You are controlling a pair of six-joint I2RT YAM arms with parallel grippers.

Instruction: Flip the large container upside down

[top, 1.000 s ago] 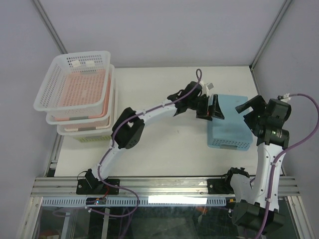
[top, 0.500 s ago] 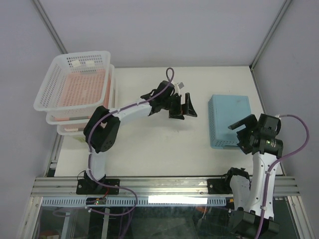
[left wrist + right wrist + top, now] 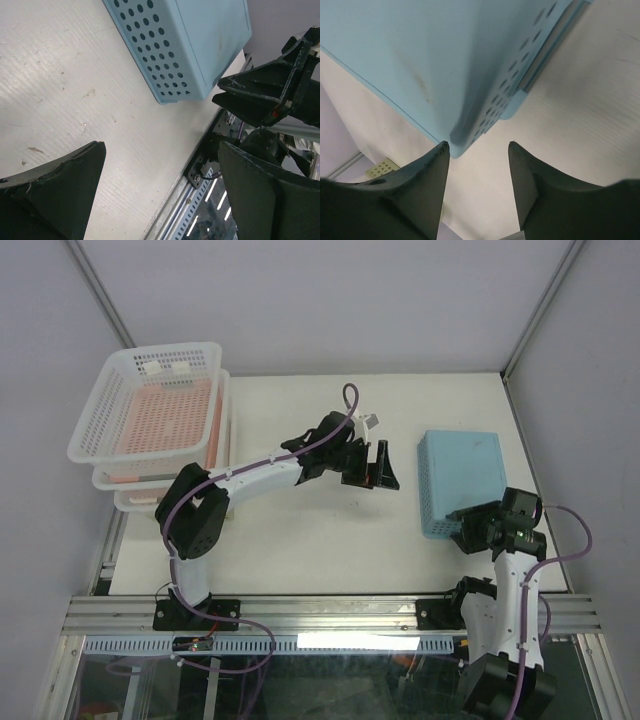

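Observation:
The large container [image 3: 93, 415], a white perforated basket with a flared rim, sits upright on top of a stack at the far left, with pink showing through its base. Neither gripper is near it. A light blue perforated basket [image 3: 462, 480] [image 3: 200, 40] [image 3: 420, 55] lies base up on the right of the table. My left gripper [image 3: 381, 468] [image 3: 161, 150] hovers open over the middle of the table, left of the blue basket. My right gripper [image 3: 470, 527] [image 3: 477, 147] is open and empty just off the blue basket's near corner.
Under the large container the stack holds more white baskets [image 3: 165, 485] and a yellowish one [image 3: 185, 517]. The table's near edge meets a metal rail [image 3: 330, 612] [image 3: 200, 200]. Grey walls close in the back and both sides.
The left gripper has drawn back from the blue basket, moving left toward the table's middle, and the right came down toward the near edge as its jaws narrowed.

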